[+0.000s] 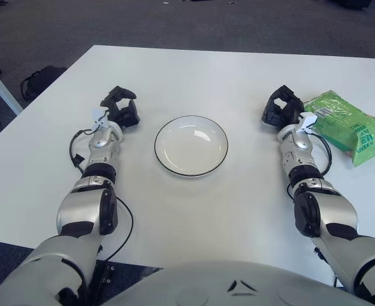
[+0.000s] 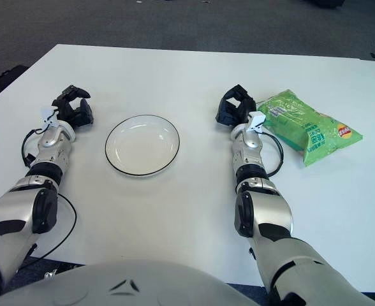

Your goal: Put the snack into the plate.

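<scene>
White table (image 1: 194, 76), robot arms stretched forward on it. White plate with black rim (image 1: 191, 145) sits dead centre between the arms, nothing in it.

Green snack bag (image 2: 305, 125) lies flat on the table at 3 o'clock of the plate, well apart from it, long axis running toward 4 o'clock.

Right hand (image 1: 281, 107): at 9 o'clock of the bag, just beside its near-left corner, fingers curled in, holding nothing. Can't tell if it touches the bag.

Left hand (image 1: 120, 106): at 10 o'clock of the plate, near it, fingers curled, holding nothing.

Black bag (image 1: 41, 79) on the grey floor off the table's left edge, at 10 o'clock.
</scene>
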Action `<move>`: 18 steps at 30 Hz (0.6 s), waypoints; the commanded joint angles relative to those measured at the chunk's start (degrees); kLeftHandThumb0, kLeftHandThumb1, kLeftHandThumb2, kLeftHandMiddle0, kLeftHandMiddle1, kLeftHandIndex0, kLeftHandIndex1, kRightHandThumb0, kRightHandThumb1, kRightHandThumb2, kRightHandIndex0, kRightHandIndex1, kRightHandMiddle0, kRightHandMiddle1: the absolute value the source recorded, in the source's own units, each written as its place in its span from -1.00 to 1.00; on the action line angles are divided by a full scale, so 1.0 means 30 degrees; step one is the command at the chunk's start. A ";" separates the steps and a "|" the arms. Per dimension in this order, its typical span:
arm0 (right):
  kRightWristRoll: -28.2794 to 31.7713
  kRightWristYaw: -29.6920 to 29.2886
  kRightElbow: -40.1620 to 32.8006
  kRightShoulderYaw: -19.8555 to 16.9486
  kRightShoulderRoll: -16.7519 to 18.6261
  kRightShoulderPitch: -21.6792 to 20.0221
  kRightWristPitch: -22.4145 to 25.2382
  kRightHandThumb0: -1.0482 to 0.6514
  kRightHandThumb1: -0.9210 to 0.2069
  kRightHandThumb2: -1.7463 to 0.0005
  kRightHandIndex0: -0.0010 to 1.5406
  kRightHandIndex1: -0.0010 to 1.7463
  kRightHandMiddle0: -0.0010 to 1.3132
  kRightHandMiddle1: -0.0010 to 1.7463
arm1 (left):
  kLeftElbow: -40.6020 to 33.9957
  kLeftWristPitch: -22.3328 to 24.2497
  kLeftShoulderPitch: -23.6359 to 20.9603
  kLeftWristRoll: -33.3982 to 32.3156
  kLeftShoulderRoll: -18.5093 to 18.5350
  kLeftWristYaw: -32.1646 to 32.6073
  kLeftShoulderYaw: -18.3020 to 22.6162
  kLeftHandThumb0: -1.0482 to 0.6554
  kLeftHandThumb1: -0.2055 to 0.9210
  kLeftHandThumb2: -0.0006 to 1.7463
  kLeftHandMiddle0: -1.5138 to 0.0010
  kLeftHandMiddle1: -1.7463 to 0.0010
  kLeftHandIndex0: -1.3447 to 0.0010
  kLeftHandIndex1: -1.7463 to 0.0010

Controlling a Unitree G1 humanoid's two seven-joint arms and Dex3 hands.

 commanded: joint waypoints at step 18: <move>-0.9584 -1.0908 -0.1794 0.5614 -0.2347 0.1515 -0.0492 -0.30 -0.07 -0.39 0.25 1.00 -0.16 1.00 | 0.0913 0.0898 0.0895 -0.0061 -0.0400 0.0811 0.0311 -0.35 -0.15 0.57 -0.73 -1.00 0.03 -1.00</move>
